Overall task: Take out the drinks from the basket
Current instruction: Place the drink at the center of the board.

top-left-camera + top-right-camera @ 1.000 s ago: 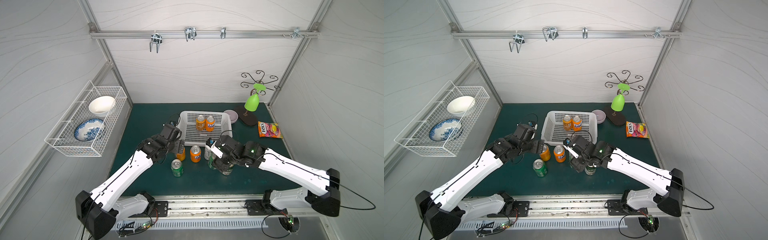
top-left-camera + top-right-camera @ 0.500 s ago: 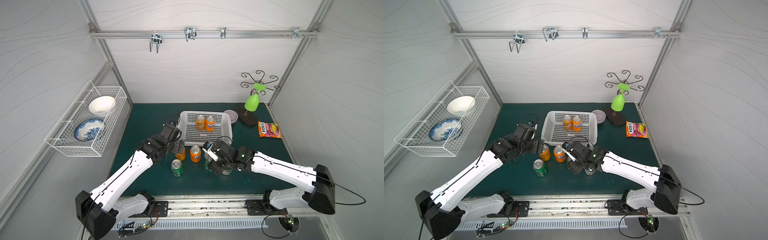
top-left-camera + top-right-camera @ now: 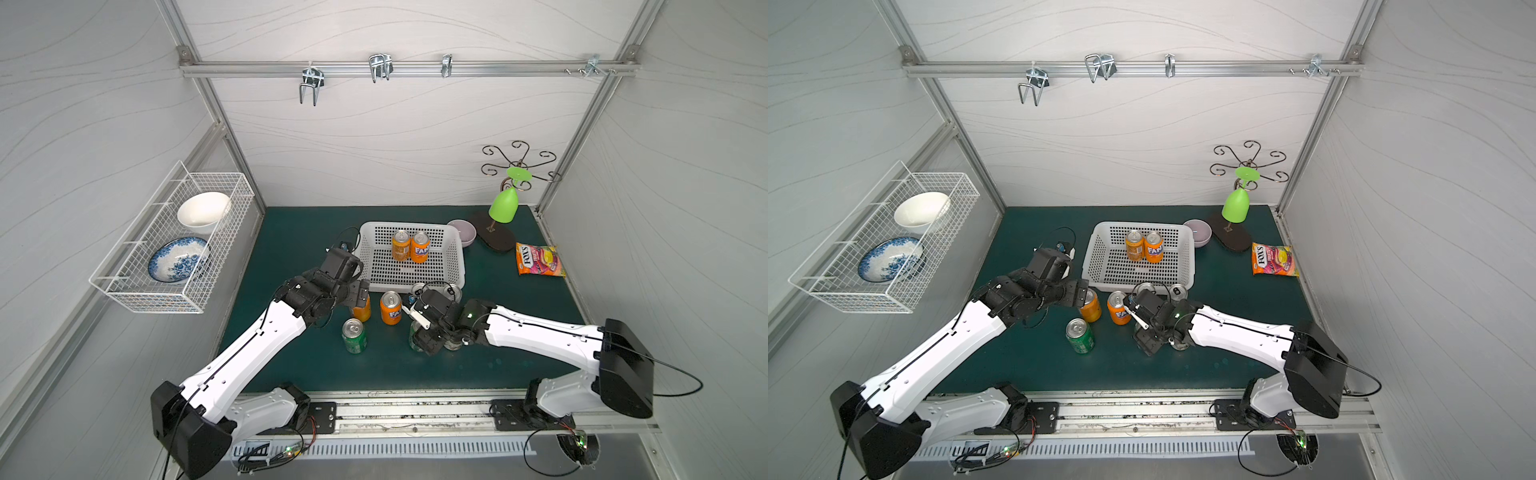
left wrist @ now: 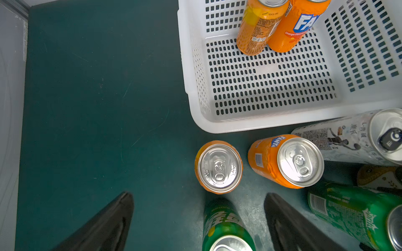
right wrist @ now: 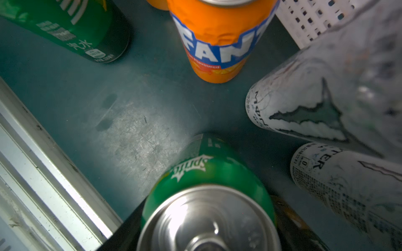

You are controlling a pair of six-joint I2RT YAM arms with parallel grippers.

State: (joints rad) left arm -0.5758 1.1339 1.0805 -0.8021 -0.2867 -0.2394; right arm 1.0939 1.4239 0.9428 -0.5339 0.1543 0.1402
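I find the right gripper (image 5: 206,230) lower than a second ago, clamped on a Sprite can (image 5: 202,167); left gripper (image 4: 199,196) unmoved, jaws apart.

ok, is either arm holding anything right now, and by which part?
Right gripper grips the green Sprite can by its sides, near the top. Left gripper is open and holds nothing.
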